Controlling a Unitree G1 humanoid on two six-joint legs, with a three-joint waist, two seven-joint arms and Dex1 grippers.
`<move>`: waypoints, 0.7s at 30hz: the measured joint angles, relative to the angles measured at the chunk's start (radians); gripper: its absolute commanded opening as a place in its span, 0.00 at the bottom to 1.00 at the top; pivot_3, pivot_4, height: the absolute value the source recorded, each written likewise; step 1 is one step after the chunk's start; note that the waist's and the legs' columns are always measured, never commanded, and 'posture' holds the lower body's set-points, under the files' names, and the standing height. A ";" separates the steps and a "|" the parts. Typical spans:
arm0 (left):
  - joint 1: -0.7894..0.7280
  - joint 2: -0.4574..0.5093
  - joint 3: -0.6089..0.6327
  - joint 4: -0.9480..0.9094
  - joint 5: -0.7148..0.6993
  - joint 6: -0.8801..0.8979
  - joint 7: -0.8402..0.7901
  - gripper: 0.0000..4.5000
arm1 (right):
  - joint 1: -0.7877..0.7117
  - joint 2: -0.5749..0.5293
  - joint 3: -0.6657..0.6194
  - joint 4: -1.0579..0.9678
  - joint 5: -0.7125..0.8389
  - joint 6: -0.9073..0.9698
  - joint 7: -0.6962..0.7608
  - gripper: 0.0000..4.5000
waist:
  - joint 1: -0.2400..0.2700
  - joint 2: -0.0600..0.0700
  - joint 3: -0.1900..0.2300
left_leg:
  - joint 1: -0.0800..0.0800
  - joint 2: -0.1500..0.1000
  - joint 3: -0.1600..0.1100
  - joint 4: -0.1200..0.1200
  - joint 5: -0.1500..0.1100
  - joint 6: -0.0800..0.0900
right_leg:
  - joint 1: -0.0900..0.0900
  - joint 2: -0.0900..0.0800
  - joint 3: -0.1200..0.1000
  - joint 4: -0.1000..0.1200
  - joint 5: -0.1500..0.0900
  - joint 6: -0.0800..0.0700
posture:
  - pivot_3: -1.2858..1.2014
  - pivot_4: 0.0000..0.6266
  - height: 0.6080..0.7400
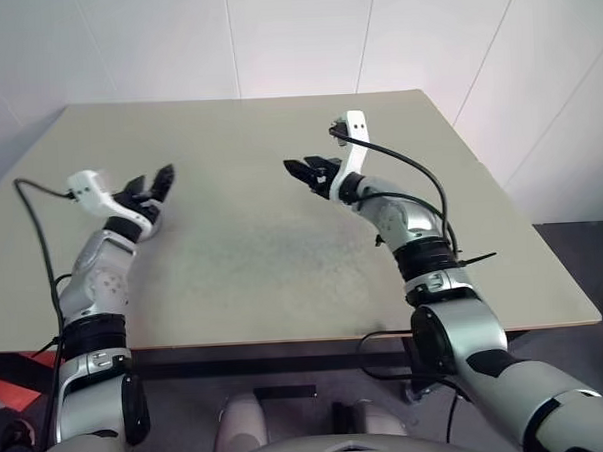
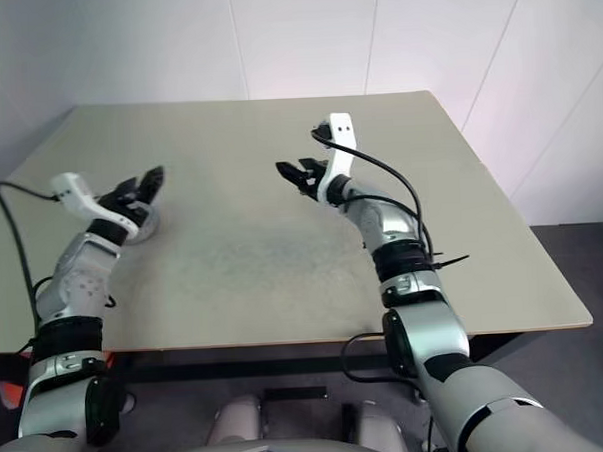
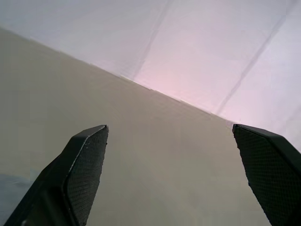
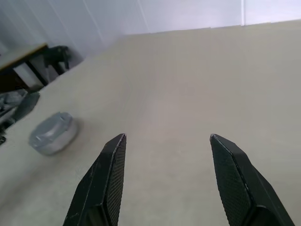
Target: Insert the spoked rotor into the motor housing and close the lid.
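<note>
Both claws gaped empty; lidded motor housing [image 4: 51, 133] sat at nine o'clock, liable to nudging by left gripper [image 1: 150, 185].

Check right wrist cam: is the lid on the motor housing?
Yes, the lid sits on the motor housing, closed, apart from the right gripper fingers.

One table [image 1: 282, 247]; two grippers over it, the left gripper [image 1: 152, 185] and the right gripper [image 1: 309, 172], both with jaws apart and nothing between them; one motor housing [image 4: 52, 133], a round grey piece with the lid on top, resting on the table just below and behind the left gripper, well apart from the right gripper.
</note>
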 measured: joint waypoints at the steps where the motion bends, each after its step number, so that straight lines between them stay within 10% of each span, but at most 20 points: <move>1: 0.006 0.001 -0.040 -0.018 0.030 0.000 -0.016 0.99 | 0.000 -0.024 0.011 0.012 -0.027 -0.023 0.006 0.71 | -0.001 0.000 0.000 | 0.001 0.000 0.000 0.000 0.000 0.000 | 0.001 0.000 0.000 0.000 0.000 0.000 | 0.52 0.00 1.00; 21: 0.106 -0.042 -0.164 -0.116 0.197 0.008 -0.055 0.99 | 0.037 -0.118 0.040 0.153 -0.189 -0.158 0.024 0.71 | -0.027 0.001 0.000 | -0.001 0.000 0.001 0.003 -0.001 0.003 | 0.000 0.001 0.000 0.000 0.000 -0.002 | 0.52 0.00 1.00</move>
